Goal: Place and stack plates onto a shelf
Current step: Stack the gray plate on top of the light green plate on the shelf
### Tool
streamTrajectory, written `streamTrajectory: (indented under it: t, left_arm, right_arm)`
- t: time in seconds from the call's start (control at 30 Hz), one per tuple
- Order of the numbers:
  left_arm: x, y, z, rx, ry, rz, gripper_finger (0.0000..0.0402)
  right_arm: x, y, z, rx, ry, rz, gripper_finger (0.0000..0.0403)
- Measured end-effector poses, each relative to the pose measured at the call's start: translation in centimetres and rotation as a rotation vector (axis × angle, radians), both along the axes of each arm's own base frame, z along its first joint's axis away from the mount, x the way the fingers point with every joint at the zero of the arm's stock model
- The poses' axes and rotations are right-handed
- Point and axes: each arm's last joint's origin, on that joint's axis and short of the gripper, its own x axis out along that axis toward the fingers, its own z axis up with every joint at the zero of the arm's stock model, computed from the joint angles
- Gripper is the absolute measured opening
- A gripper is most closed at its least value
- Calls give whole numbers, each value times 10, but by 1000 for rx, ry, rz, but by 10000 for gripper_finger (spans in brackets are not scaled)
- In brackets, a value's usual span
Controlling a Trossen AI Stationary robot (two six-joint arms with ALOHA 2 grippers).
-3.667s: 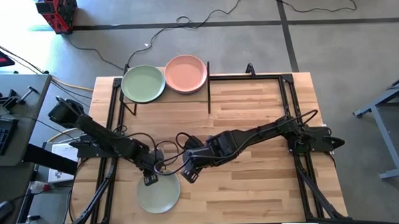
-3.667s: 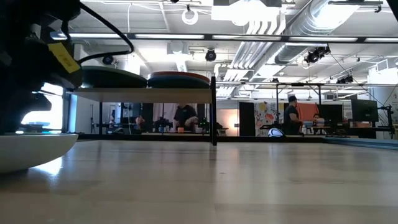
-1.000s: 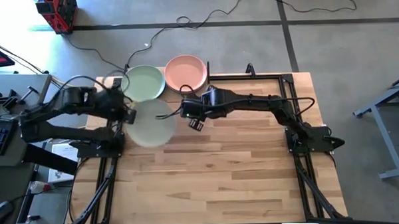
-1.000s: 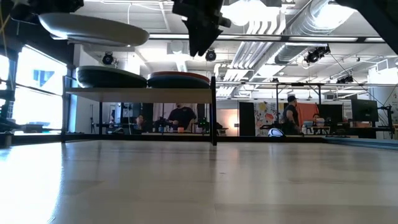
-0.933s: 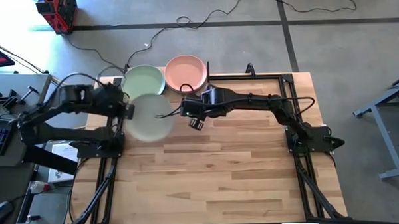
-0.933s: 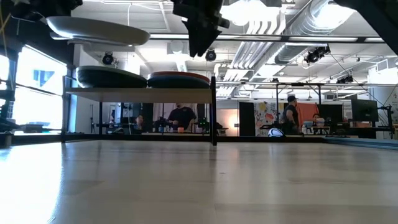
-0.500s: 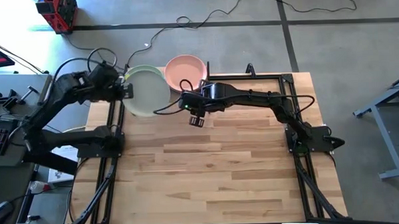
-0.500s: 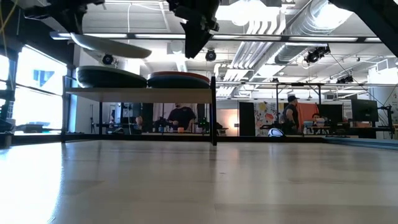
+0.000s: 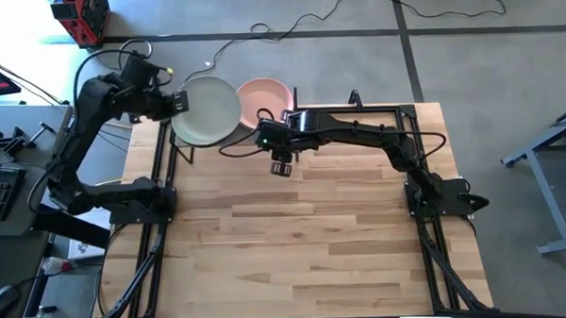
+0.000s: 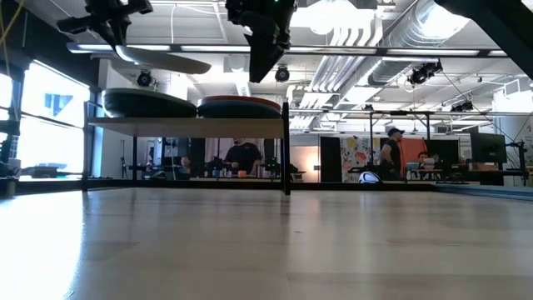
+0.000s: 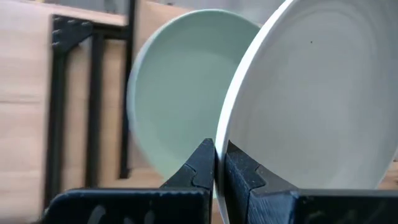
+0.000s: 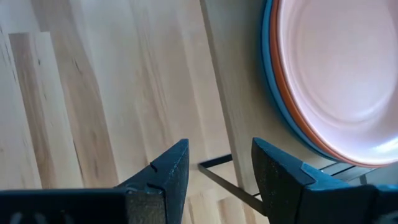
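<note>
No legible writing or labels on any item. The pale cream-green plate hangs above the sage green plate on the shelf, left end. The left gripper has its fingers pinched tight on that plate's rim. The pink plate tops the orange-red and blue plates, right end. The right gripper hovers beside the shelf over the desk, fingers part open, holding nothing.

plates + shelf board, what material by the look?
Cream plate in the left gripper: matte, even colour, rounded thin rim; plastic or glazed ceramic, can't tell which. Sage plate and pink plate look the same. Shelf board: light wood, visible grain, on thin black metal rods.
</note>
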Motion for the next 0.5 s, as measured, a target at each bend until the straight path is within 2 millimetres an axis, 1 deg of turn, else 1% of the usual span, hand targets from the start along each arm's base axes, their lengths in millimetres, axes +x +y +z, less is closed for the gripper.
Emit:
streamTrajectory:
  t: [0.23,0.37,0.5]
  left_arm:
    - [-24,-3,-6,-108,117,98,5]
    - [-27,2,-7,-103,135,137,5]
    - [-27,9,-9,-99,149,128,5]
  right_arm:
    - [0,0,0,-5,5,12,154]
    - [0,0,0,-4,3,10,154]
    - [0,0,0,1,-3,-4,154]
